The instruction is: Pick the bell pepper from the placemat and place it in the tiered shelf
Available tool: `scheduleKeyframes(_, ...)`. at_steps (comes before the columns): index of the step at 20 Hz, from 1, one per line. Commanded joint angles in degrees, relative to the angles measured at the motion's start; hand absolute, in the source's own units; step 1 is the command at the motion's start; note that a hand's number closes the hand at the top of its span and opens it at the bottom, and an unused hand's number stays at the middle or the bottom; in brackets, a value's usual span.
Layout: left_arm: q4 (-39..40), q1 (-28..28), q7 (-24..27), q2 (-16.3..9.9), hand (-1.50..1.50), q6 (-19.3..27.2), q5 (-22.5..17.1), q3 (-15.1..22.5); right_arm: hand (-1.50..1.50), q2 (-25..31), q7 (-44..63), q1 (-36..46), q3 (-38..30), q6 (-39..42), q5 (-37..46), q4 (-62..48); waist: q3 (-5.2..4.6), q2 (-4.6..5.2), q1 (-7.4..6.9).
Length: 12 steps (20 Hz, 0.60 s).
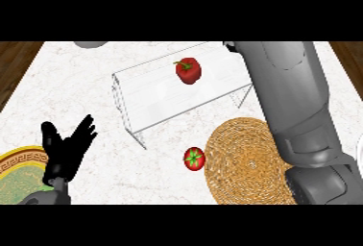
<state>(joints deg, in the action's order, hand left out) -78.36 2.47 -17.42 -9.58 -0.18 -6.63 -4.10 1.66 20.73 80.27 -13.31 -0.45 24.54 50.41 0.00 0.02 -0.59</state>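
Observation:
A red bell pepper with a green stem lies on the top tier of the clear tiered shelf, near its far end. The round woven placemat lies at the lower right with nothing on its visible part. My right forearm reaches up across the placemat's right side to the view's top. Only a dark sliver of the right hand shows there, just right of the pepper and apart from it. My left hand rests open at the lower left, fingers up.
A red tomato sits on the marble counter just left of the placemat. A plate with a gold patterned rim is at the lower left edge, beside the left hand. A grey object peeks in at the top.

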Motion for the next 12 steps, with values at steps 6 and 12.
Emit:
scheduleKeyframes(6, 0.08, -0.03, -0.20, 0.03, 0.00, -0.21, -0.09, -0.36, -1.50, 4.95, 2.71, 4.69, -9.14, -7.96, -5.78, -1.15, -0.02, 0.12, -0.34)
scheduleKeyframes(12, 2.58, 0.47, 1.98, -1.88, 0.00, -2.76, -1.69, -2.68, -1.50, 11.52, 3.52, 1.96, -10.93, -11.63, -4.44, -1.46, -0.03, 0.05, 0.21)
